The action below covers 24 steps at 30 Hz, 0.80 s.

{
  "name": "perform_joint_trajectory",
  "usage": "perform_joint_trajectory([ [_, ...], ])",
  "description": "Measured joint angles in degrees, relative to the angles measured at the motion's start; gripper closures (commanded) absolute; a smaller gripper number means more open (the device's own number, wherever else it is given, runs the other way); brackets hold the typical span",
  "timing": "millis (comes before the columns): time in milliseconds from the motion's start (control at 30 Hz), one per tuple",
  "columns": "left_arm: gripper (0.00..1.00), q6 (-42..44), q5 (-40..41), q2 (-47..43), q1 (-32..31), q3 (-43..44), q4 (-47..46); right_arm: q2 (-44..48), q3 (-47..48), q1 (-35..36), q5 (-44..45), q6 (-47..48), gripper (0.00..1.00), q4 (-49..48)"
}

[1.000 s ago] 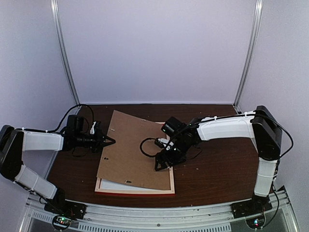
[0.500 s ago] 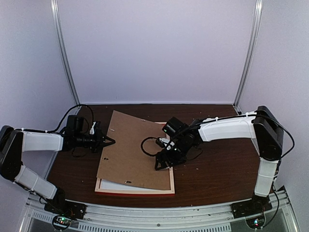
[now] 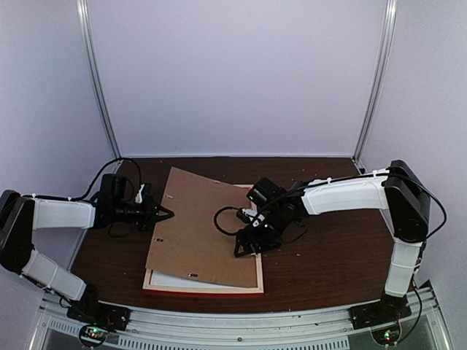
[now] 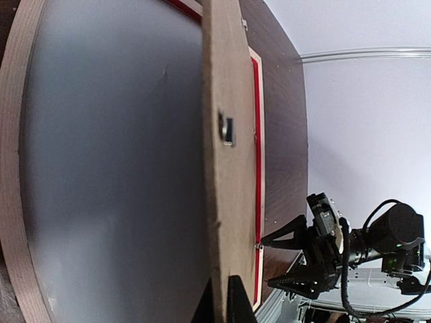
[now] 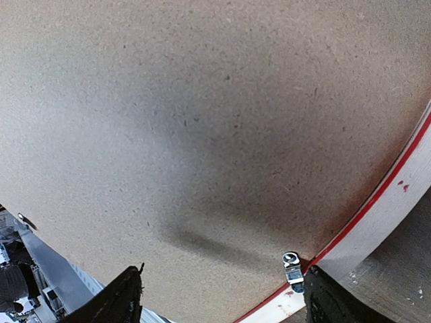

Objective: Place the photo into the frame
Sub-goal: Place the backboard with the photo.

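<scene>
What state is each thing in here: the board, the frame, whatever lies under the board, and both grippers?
backing board: tilted, left edge raised, right edge down on the frame.
frame: lying flat on the table, under the board.
pale sheet: flat inside the frame, mostly covered; cannot tell what it is.
left gripper: shut on the backing board's left edge.
right gripper: open, over the board's right edge, holding nothing.

The backing board (image 5: 202, 134) under my right gripper (image 5: 222, 291) was matt brown fibreboard, finely speckled and slightly rough, with a small shiny metal clip (image 5: 292, 267) at its edge. The frame (image 5: 380, 225) showed a glossy red painted lip beside pale, bare-looking wood flecked with red. The desk (image 3: 321, 270) looked like dark, faintly satin wood, and my gripper's fingers (image 5: 118, 303) were matt black plastic.
</scene>
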State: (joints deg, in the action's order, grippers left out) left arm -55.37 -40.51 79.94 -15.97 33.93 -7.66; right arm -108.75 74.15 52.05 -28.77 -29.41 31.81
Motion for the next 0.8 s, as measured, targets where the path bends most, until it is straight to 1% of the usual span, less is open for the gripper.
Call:
perform_joint_trajectory([
  [133, 1.0, 0.0, 0.2, -0.6, 0.0, -0.3, 0.1, 0.1, -0.3, 0.0, -0.8, -0.9, 0.19, -0.5],
  [267, 1.0, 0.0, 0.4, -0.7, 0.0, -0.5, 0.1, 0.1, -0.6, 0.7, -4.3, -1.9, 0.2, -1.4],
  [467, 1.0, 0.0, 0.5, -0.7, 0.0, -0.5, 0.0, 0.1, -1.0, 2.1, -7.0, -2.8, 0.2, -1.4],
  [800, 1.0, 0.0, 0.5, -0.3, 0.0, -0.8, -0.6, 0.2, -0.3, 1.7, -6.3, -2.8, 0.16, 0.0],
])
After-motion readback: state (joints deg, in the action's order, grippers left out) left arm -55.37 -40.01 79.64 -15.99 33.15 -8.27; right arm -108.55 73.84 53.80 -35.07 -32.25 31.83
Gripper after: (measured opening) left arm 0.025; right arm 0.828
